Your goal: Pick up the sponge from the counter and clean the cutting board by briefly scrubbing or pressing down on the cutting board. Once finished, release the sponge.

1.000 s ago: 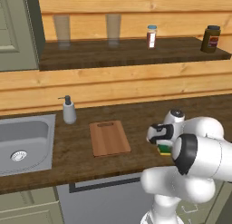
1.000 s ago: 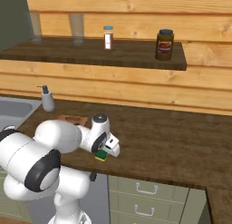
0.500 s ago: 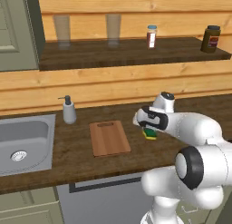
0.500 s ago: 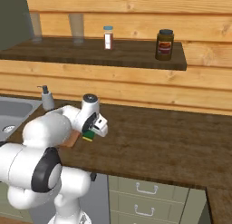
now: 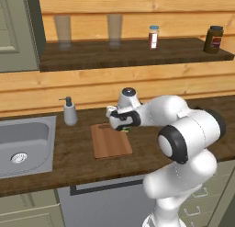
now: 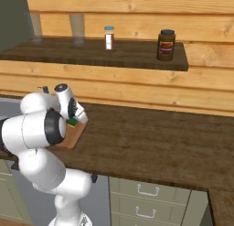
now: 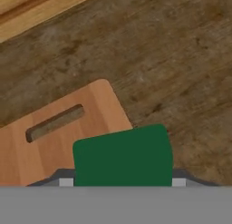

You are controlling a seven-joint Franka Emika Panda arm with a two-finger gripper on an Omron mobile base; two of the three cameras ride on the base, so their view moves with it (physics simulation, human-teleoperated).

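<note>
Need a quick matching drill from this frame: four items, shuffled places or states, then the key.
Items:
1. green-topped yellow sponge
2. reddish-brown wooden cutting board
3. grey soap dispenser
4. dark brown jar

Places or states:
A. on the counter beside the sink
B. on the shelf
C. held in the gripper
D. flat on the counter

Pairs: 1-C, 2-D, 3-A, 4-B

board: cutting board (image 5: 110, 141) bare in front of the gripper (image 5: 120, 126), open from the counter (image 5: 69, 161) edge | left: soap bottle (image 5: 69, 112) and sink (image 5: 23, 148) close by | above: shelf (image 5: 133, 52) overhangs, probably well clear | right: counter open
</note>
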